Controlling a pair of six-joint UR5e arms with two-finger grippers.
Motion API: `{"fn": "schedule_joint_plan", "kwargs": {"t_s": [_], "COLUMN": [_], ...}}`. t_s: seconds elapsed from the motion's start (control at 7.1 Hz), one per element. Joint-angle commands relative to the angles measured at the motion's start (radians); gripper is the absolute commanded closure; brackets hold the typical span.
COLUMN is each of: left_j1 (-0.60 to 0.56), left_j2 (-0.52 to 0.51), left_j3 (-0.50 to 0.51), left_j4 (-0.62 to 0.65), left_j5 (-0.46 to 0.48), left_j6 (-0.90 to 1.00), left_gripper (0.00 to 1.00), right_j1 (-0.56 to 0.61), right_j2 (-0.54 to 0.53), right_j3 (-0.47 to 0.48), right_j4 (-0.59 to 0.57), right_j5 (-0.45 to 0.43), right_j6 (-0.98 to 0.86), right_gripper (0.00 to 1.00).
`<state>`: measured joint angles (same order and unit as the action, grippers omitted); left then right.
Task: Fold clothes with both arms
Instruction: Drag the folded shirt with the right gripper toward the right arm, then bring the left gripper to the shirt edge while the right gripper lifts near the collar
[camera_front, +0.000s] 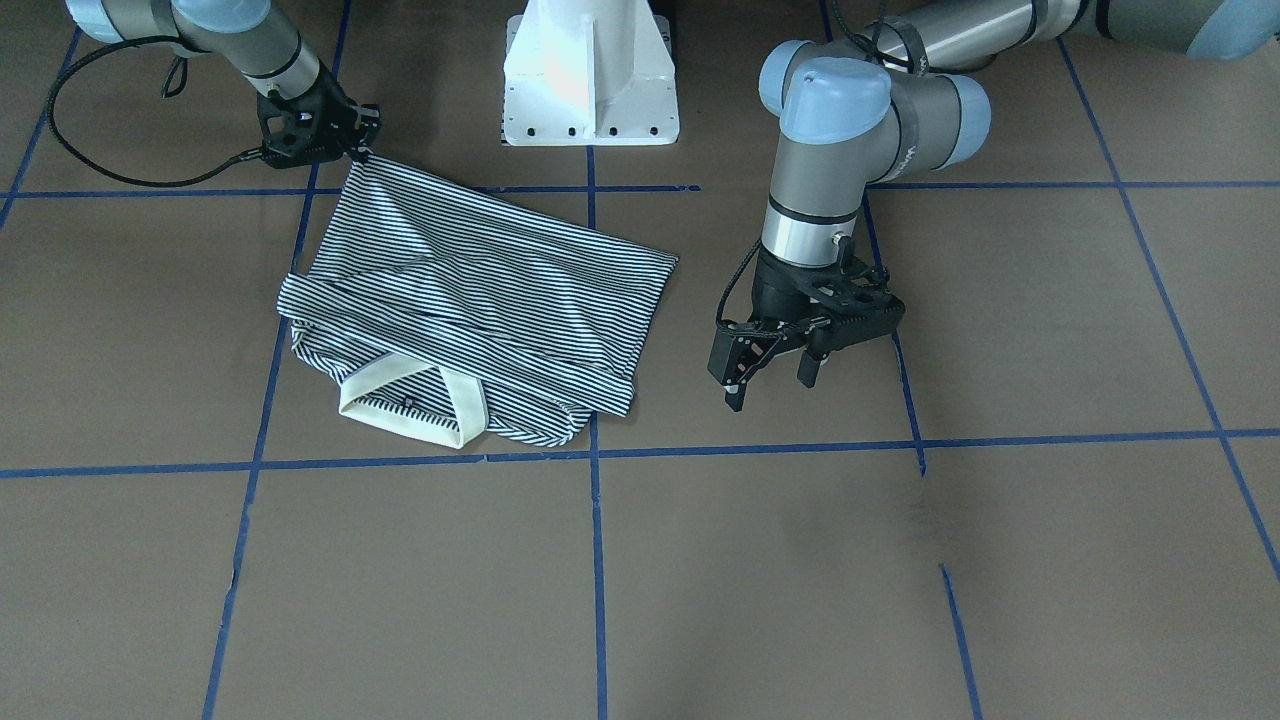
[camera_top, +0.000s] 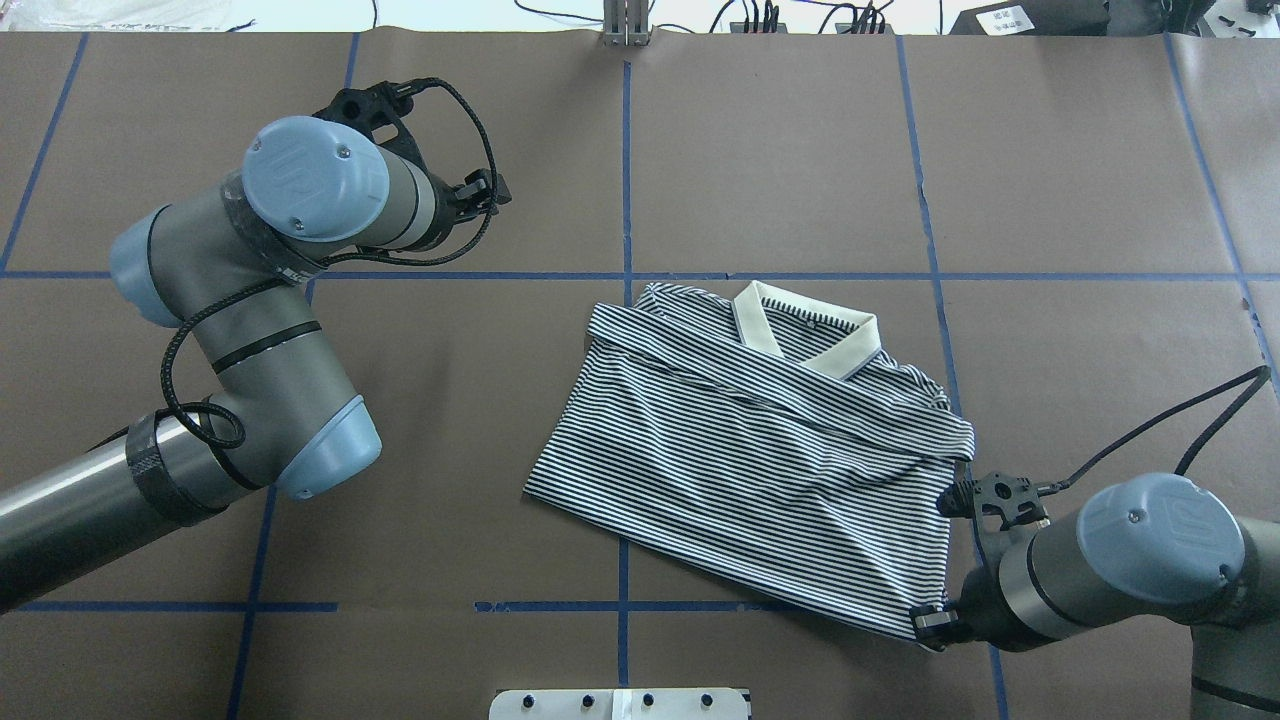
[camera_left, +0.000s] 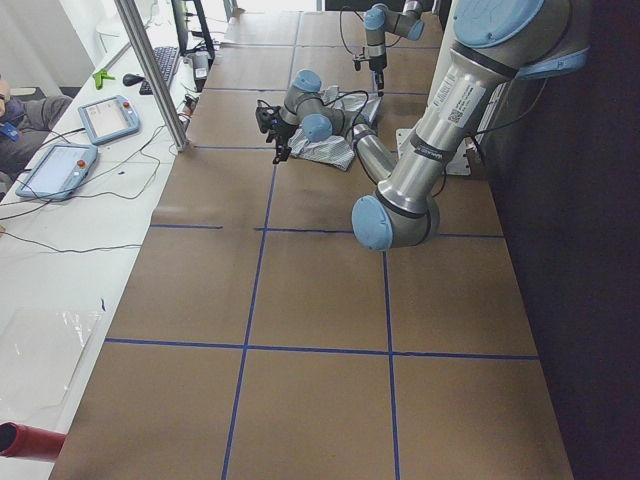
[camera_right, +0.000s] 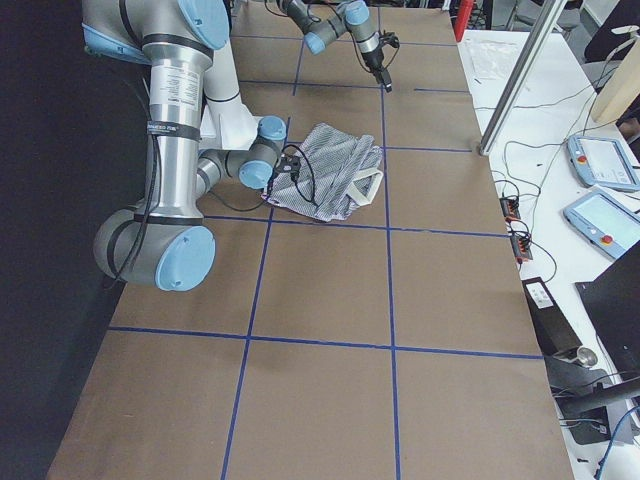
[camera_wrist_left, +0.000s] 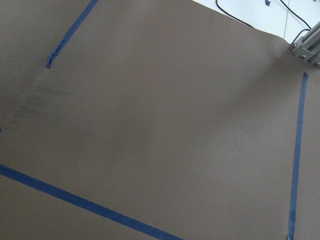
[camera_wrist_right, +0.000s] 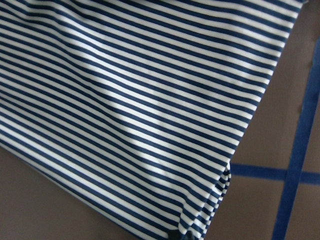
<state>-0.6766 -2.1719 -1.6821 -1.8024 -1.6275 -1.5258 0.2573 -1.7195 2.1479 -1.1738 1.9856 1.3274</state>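
Two side folds look done, by my judgement: in the front-facing view the striped shirt (camera_front: 480, 300) lies on the table (camera_front: 700, 600) close to the robot's edge, its sides turned in across the front to make a rough oblong, with the cream collar (camera_front: 465, 405) toward the operators' edge; the right gripper (camera_front: 362, 150) pinches one hem corner, and the cloth is drawn up to a point there; the left gripper (camera_front: 770, 388) hangs just off the shirt's other side, jaws spread and holding nothing; the overhead view shows the same oblong, wrinkled and skewed against the blue tape lines (camera_top: 626, 180), with the right wrist at the hem corner nearest the robot's edge and the opposite hem corner lying free; the two side views show the shirt small and add nothing on the jaws; the left wrist view holds only bare table and tape; the right wrist view is filled with stripes running down to the gathered corner; what is left, I judge, is taking the free hem corner and carrying the hem over toward the collar, then smoothing the folds.
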Motion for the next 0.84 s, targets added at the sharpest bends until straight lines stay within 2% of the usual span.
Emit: {"fn": "schedule_joint_plan", "kwargs": {"t_s": [0.0,0.28,0.7], "left_j1": [0.008,0.012,0.058], "left_j2": [0.000,0.000,0.003], "left_j3": [-0.021,-0.039,-0.080], "left_j4": [0.003,0.003,0.015], "left_j5": [-0.011,-0.057,-0.109], "left_j6": [0.000,0.003,-0.002], "left_gripper": [0.00,0.00,0.00], "right_j1": [-0.049,-0.026,0.127], "right_j2": [-0.020,-0.003,0.090], "right_j3": [0.024,0.029,0.021], "right_j4": [0.009,0.013,0.013], "right_j5": [0.004,-0.001,0.009], "right_j6": [0.033,0.033,0.016], "right_gripper": [0.01,0.00,0.00]}}
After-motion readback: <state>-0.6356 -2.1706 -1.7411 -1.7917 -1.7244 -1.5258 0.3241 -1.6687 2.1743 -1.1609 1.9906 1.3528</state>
